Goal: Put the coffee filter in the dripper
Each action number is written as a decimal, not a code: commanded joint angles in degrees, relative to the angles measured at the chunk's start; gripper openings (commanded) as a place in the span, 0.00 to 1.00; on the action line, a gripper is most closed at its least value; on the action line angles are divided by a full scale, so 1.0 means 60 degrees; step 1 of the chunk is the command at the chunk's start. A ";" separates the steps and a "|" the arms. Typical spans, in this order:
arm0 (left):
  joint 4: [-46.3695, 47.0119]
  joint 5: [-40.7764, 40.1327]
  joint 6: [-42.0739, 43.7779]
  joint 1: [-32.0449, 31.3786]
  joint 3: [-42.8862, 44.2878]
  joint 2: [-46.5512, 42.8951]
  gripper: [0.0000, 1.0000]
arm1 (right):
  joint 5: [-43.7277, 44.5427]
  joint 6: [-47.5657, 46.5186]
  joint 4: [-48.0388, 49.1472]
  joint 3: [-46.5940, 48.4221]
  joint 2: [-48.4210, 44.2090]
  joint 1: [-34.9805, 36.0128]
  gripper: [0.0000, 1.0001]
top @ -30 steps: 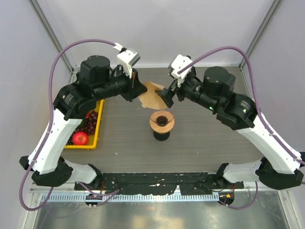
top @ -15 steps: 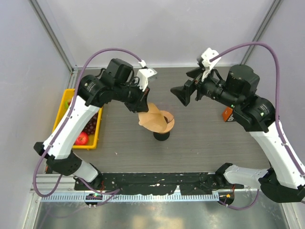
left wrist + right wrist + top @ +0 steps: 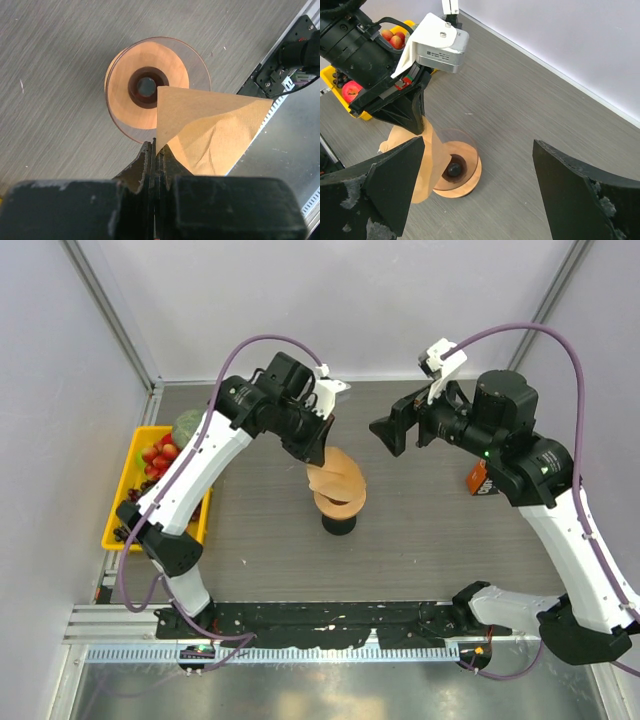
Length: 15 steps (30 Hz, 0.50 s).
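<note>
Your left gripper [image 3: 155, 152] is clamped tight on the thin tan-brown paper coffee filter [image 3: 210, 130], pinching it at one edge with the jaws pressed together and the paper between them. From the left wrist camera, you see the filter spread as a flat fan to the right of the fingers, its pointed corner reaching towards the dark centre hole of the round, glossy orange-brown dripper [image 3: 122, 90]. From overhead, the filter hangs below the gripper and overlaps the dripper's far-left rim. It is folded flat and not seated in the funnel, and you cannot tell from these views whether the paper touches the rim.

The dripper stands upright on a small black base [image 3: 338, 526] near the middle of the grey wood-grain table [image 3: 250, 540].

Your right gripper [image 3: 390, 436] has its jaws spread wide and holds nothing. It hangs in the air to the right of the dripper, apart from both filter and funnel, and faces the left gripper. In its wrist camera, you look between the two black fingers [image 3: 395, 175] down onto the dripper, with the filter draped at its left side.

At the left edge of the table sits a yellow plastic tray [image 3: 124, 490] with red fruit and a green round one in it, well apart from the dripper
</note>
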 commanded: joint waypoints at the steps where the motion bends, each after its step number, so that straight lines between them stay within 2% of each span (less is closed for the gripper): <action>1: -0.0079 0.0260 -0.0226 0.0047 0.0307 0.0272 0.00 | -0.0064 0.0065 -0.0190 0.0136 -0.0299 -0.0220 0.96; 2: -0.0079 0.0304 -0.0270 0.0047 0.0176 0.0331 0.01 | -0.0021 0.0035 -0.0263 0.0122 -0.0357 -0.0249 0.96; 4: -0.0050 0.0392 -0.0329 0.0062 -0.0015 0.0419 0.11 | 0.0009 -0.0052 -0.0351 0.0063 -0.0416 -0.0322 0.96; 7: -0.0021 0.0451 -0.0417 0.0222 -0.0132 0.0478 0.36 | -0.0035 -0.0272 -0.0542 -0.0010 -0.0387 -0.0352 0.96; 10: 0.0125 0.1239 -0.0563 0.0646 0.0071 0.0362 0.61 | -0.0298 -0.0725 -0.0863 0.0019 -0.0241 -0.0366 0.96; 14: 0.1191 0.3331 -0.1278 0.1889 0.0044 -0.0384 0.72 | -0.0839 -0.1485 -0.1376 0.0281 0.0183 -0.0352 1.00; 15: 0.1833 0.3815 -0.1571 0.2169 -0.0175 -0.0705 0.75 | -0.1189 -0.1648 -0.1595 0.0326 0.0402 -0.0352 0.97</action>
